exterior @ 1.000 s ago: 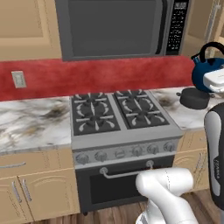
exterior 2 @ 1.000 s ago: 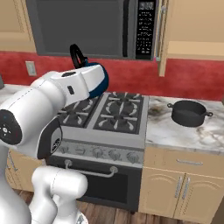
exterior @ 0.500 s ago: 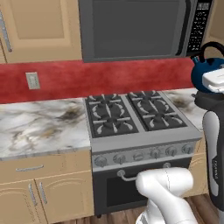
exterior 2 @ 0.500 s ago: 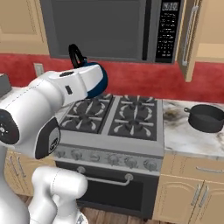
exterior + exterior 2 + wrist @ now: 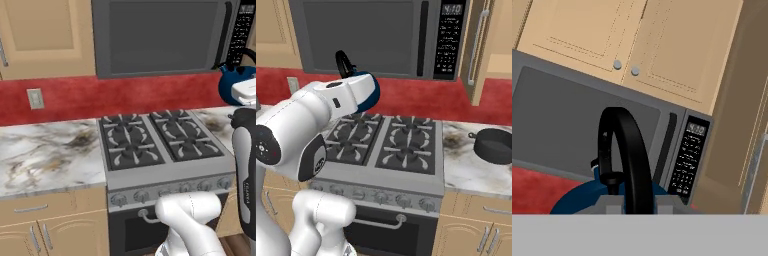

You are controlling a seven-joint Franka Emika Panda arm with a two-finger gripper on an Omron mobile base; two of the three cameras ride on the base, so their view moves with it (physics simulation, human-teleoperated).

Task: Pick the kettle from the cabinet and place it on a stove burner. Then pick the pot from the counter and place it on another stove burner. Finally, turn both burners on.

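Under the microwave [image 5: 381, 37], 4 burners [image 5: 385, 140] sit bare. The gripper [image 5: 631, 207] pinches the kettle [image 5: 370, 95] by its arched handle; rigid, glossy, likely slippery and swing-prone.

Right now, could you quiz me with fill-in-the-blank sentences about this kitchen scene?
1. The blue kettle has a handle coloured ____.
2. The dark pot sits on the ____.
3. The range's burners number ____.
4. Above the range hangs a ____.

Missing words: black; counter; four; microwave

Glossy blue kettle [image 5: 369, 98] with black handle; dark grey pot [image 5: 495, 146]; brown-veined white marble counter [image 5: 45, 155].
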